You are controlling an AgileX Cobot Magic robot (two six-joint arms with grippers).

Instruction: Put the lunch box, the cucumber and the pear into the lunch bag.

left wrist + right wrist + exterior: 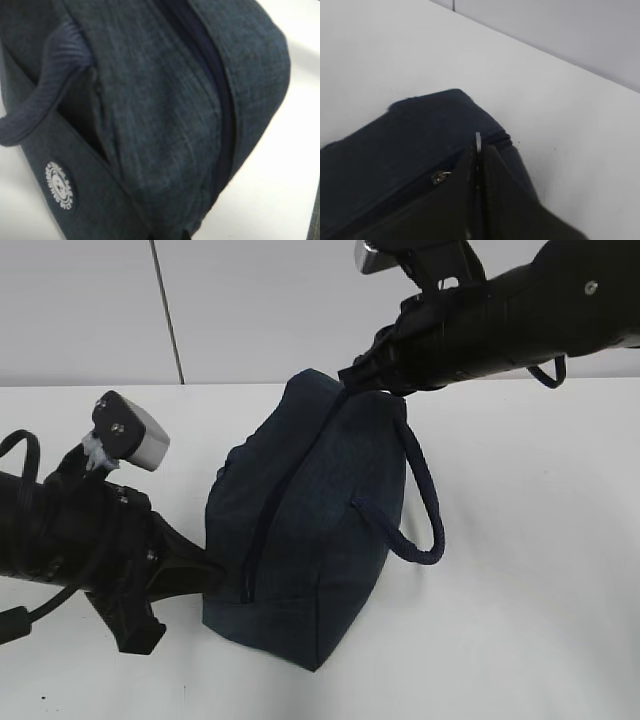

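Observation:
The dark navy lunch bag (310, 540) lies on the white table, its zipper (265, 520) running shut along the top. My right gripper (350, 375) is at the bag's far end. In the right wrist view it (478, 150) is shut on the metal ring pull (478, 139), next to the zipper slider (439, 176). My left gripper (218, 575) tapers to a point against the bag's near left end and seems pinched on the fabric. Its fingers are hidden in the left wrist view, which the bag (150, 100) fills. The lunch box, cucumber and pear are out of view.
One looped handle (425, 510) hangs off the bag's right side; the other (45, 95) shows in the left wrist view above a round white logo (59, 185). A white table (540, 620) surrounds the bag, with a pale wall (250, 300) behind.

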